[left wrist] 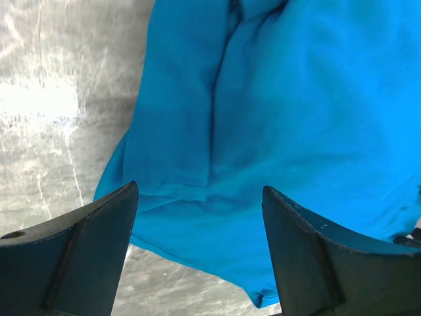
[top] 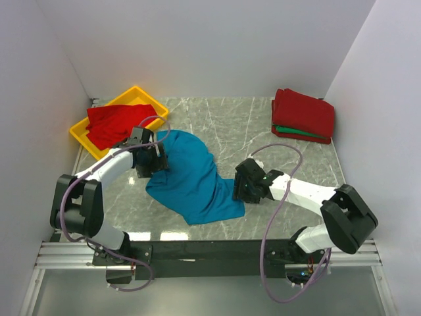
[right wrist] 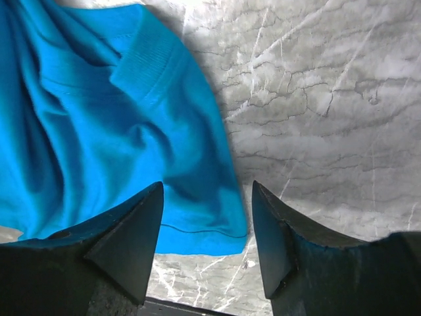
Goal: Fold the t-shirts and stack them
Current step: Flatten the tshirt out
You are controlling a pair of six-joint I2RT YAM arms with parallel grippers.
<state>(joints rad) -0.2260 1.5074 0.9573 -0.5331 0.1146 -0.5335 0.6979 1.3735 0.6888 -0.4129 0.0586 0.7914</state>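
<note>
Both released, nothing pinched: left gripper [left wrist: 199, 186] spread wide over the far-left folds of the teal t-shirt [top: 191, 181], right gripper [right wrist: 208, 184] parted over its near-right hem. Crumpled mid-worktop [top: 230, 125] toward the near edge; red t-shirt [top: 115, 125] in the yellow tray [top: 136, 95] at the far-left corner, folded stack [top: 302, 115] at the far-right corner. Risk: pinching two layers at the crease on the left or only a sliver of hem on the right, so slipping out or lifting a bunch instead of a flat sheet.

Teal-blue t-shirt [top: 194, 181], grey white-veined tabletop [top: 243, 125], red t-shirt [top: 115, 125], yellow tray [top: 79, 133], red-and-green stack [top: 304, 113].
</note>
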